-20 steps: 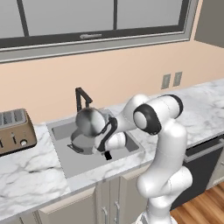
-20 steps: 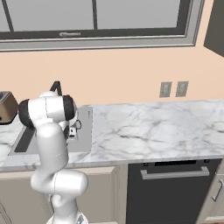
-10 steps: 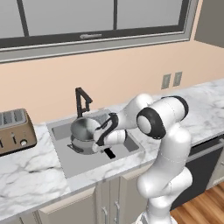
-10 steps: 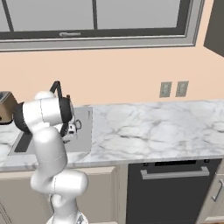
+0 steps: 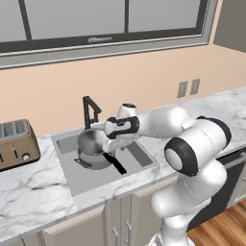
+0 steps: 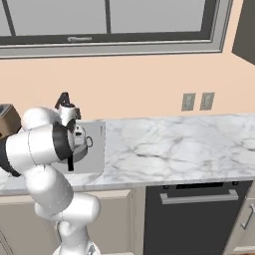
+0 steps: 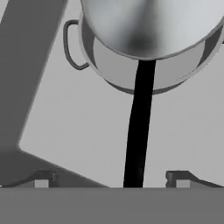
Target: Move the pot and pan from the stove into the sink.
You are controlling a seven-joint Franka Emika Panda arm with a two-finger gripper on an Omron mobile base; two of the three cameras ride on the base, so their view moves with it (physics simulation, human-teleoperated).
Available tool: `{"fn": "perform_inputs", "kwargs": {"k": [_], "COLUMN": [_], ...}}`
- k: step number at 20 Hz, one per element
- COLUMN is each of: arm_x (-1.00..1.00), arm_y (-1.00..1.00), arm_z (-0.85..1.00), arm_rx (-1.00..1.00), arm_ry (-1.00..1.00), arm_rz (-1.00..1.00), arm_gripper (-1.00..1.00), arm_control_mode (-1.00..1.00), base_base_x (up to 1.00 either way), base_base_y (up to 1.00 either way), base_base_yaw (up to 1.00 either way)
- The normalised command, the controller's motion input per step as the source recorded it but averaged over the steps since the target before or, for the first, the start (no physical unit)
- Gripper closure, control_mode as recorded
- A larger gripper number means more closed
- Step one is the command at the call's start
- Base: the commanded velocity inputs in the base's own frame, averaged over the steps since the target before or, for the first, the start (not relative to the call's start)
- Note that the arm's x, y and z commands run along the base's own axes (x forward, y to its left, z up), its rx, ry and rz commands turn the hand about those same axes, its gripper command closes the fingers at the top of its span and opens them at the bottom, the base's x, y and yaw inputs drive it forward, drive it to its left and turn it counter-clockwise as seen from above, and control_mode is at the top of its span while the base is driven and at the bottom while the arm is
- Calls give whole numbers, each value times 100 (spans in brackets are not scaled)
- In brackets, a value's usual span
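Both are in the sink (image 5: 139,153) now: the pan (image 7: 153,26) sits upside down on the pot (image 7: 127,72), its black handle (image 7: 138,131) sticking out over the sink floor. The pincer (image 7: 111,178) hangs right above that handle, jaws spread wide on either side, gripping nothing. Faucet (image 5: 89,110) just behind, toaster (image 5: 17,144) on the bench (image 5: 29,192).

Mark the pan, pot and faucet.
pan (image 7: 151,26), hand view, underside of its bowl
pot (image 7: 131,72), hand view, inner wall below the pan
faucet (image 5: 89,111), left base view, upright black stem
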Motion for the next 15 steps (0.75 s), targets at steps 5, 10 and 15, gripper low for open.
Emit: {"fn": "perform_inputs", "kwargs": {"k": [5,10,15], "arm_x": [-71,-87,-74], "arm_y": [-1,-23,-29], "arm_z": [68,32,31], "arm_rx": [0,1,4], "arm_ry": [4,-18,-42], "arm_rz": [16,10,0], "arm_gripper": [-100,-100,-100], "arm_control_mode": [-100,-100,-100], "base_base_x": [0,0,0], "base_base_y": [0,0,0], "base_base_yaw": [0,0,0]}}
